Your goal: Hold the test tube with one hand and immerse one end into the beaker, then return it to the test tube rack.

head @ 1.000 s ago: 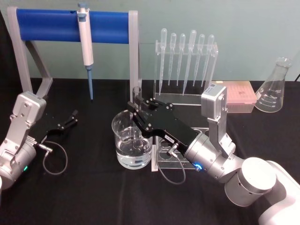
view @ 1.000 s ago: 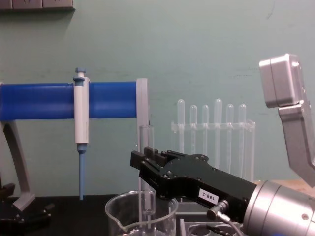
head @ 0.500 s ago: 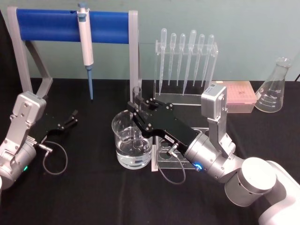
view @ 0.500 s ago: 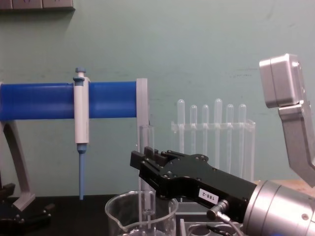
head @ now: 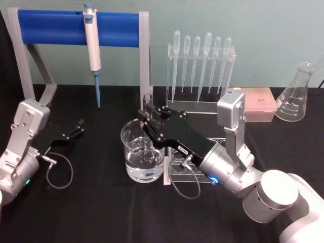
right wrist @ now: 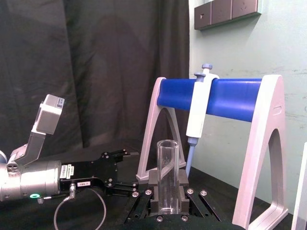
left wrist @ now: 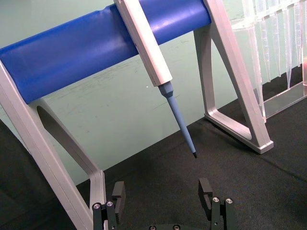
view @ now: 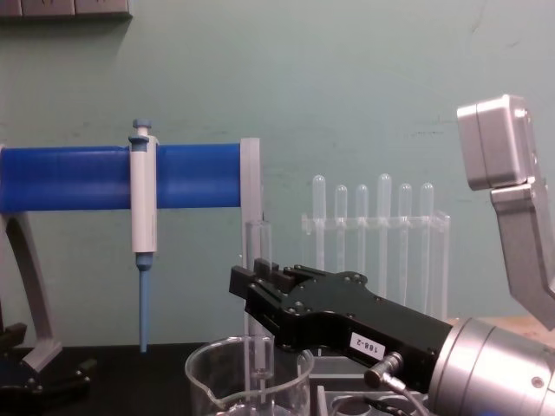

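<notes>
i have my right gripper [head: 147, 114] clamped on the test tube [head: 148, 99], which stands upright over the beaker [head: 132, 152] with its lower end down inside it. my left gripper [head: 77, 126] rests well left of the beaker, fingers spread wide, empty.

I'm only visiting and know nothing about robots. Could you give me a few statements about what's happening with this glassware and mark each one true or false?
1. The right gripper is shut on the test tube, holding it upright. True.
2. The test tube stands in its rack. False: it is out of the test tube rack, and its lower end hangs inside the beaker.
3. The left gripper holds the pipettor. False: it is open, low on the left, and the pipettor hangs from the blue bar.
4. The beaker holds clear liquid. True.
</notes>
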